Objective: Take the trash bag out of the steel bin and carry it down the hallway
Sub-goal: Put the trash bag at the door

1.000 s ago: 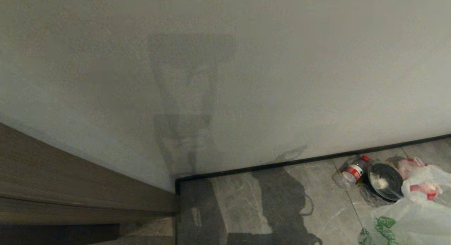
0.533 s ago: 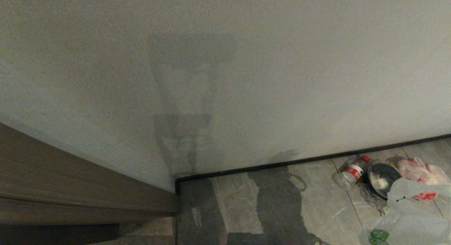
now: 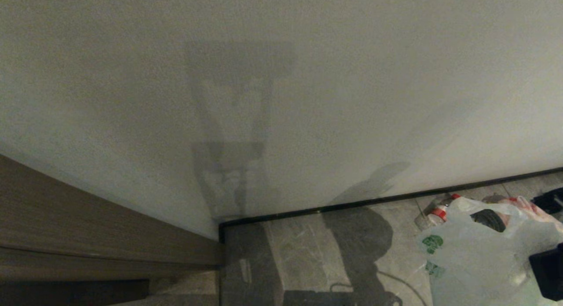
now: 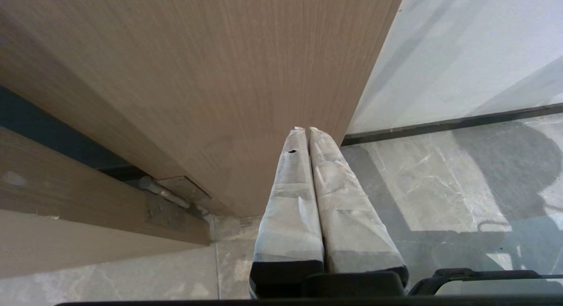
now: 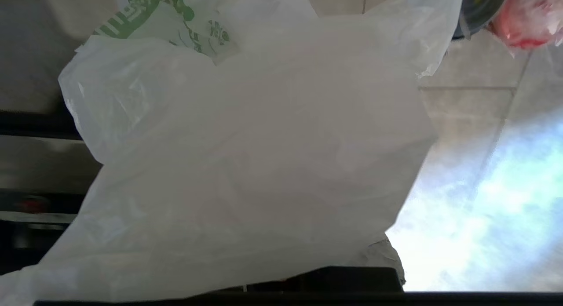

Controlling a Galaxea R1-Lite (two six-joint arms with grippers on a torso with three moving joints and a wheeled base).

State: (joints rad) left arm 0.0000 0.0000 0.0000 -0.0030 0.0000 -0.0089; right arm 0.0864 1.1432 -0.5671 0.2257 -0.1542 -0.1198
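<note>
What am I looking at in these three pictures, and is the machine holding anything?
This is a wheeled robot with two arms, each ending in a two-fingered gripper. The head view looks down into a corner: a pale wall, a brown wooden door and a grey marbled floor. The other two pictures come from cameras on the wrists. The left gripper, fingers wrapped in pale tape and pressed together, sits empty near the door. The right wrist view is filled by the trash bag, a thin white bag with green print; the right gripper is shut, apparently on it. By the wall lie a red-labelled bottle, a dark round container and a clear bag with red contents.
</note>
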